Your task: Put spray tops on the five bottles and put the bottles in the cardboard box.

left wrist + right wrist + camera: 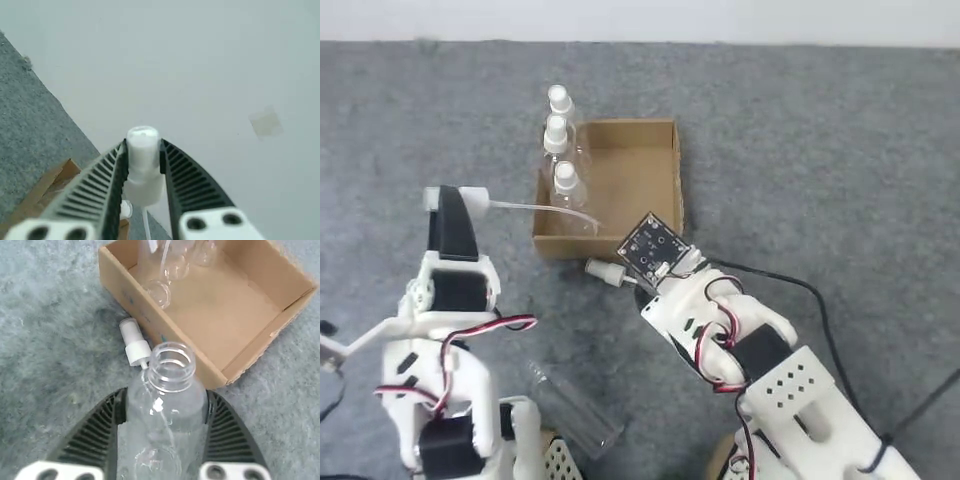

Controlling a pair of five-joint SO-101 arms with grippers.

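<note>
At the cardboard box's (630,185) six o'clock edge, a clear bottle (170,367) sits gripped and uncapped
Right gripper (165,396), arm stretched towards eleven o'clock, clamps the clear bottle round its body: light, thin-walled and slick, I'd judge, best held firmly below the shoulder. Left gripper (143,145), raised at the box's nine o'clock, pinches a white spray top (472,198) by its head; its thin dip tube (540,208) trails towards three o'clock and looks easily bent. Three capped bottles (555,135) stand along the box's nine o'clock wall; a spare spray top (603,270) lies beside the gripped bottle
</note>
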